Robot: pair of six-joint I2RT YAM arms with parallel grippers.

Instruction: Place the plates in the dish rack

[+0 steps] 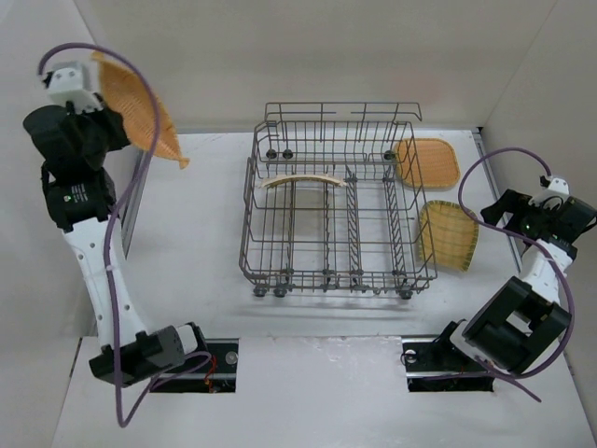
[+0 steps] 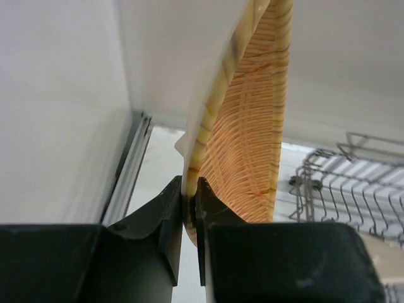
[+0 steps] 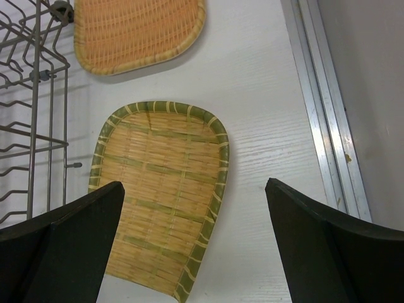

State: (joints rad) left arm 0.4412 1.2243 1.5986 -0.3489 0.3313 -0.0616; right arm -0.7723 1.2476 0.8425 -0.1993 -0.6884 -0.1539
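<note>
My left gripper (image 1: pixel 101 105) is shut on the rim of a pointed leaf-shaped woven plate (image 1: pixel 140 110) and holds it high at the far left, well away from the grey wire dish rack (image 1: pixel 338 213). In the left wrist view the plate (image 2: pixel 249 132) stands edge-on between my fingers (image 2: pixel 169 205). One plate (image 1: pixel 303 179) stands edge-on inside the rack. Two plates lie flat on the table right of the rack: a far one (image 1: pixel 427 162) and a near one (image 1: pixel 448 235). My right gripper (image 3: pixel 194 208) is open to the right of the near plate (image 3: pixel 161 202).
An aluminium rail (image 3: pixel 325 107) runs along the table's right edge next to the white wall. Another rail (image 2: pixel 126 173) runs along the left wall. The rack's corner (image 3: pixel 35 95) lies left of the right gripper. The far plate (image 3: pixel 136 31) lies beyond the near one.
</note>
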